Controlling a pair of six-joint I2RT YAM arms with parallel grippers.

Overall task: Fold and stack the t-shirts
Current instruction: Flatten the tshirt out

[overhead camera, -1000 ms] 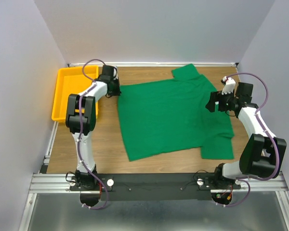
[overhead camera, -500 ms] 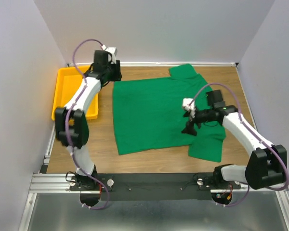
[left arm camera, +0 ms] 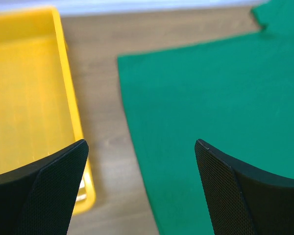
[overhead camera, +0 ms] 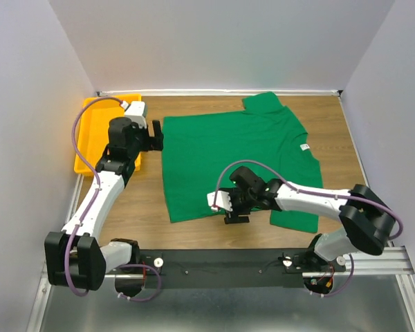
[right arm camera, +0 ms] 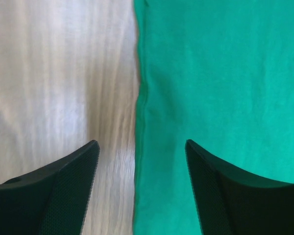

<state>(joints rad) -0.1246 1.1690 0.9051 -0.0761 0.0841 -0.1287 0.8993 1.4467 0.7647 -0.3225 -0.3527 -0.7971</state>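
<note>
Right claw (overhead camera: 234, 211) released, jaws apart over the near edge of the plain green short-sleeved cloth t-shirt (overhead camera: 235, 155). Shirt spread flat mid wooden tabletop (overhead camera: 332, 117), white neck tag showing. Left claw (overhead camera: 154, 136) released, empty, beside its far-left corner.

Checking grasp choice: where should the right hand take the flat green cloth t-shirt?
Its near side edge, from above, fingers astride it. The green cloth t-shirt lies flat, so only edges give a lip; the open right hand hangs there.
</note>
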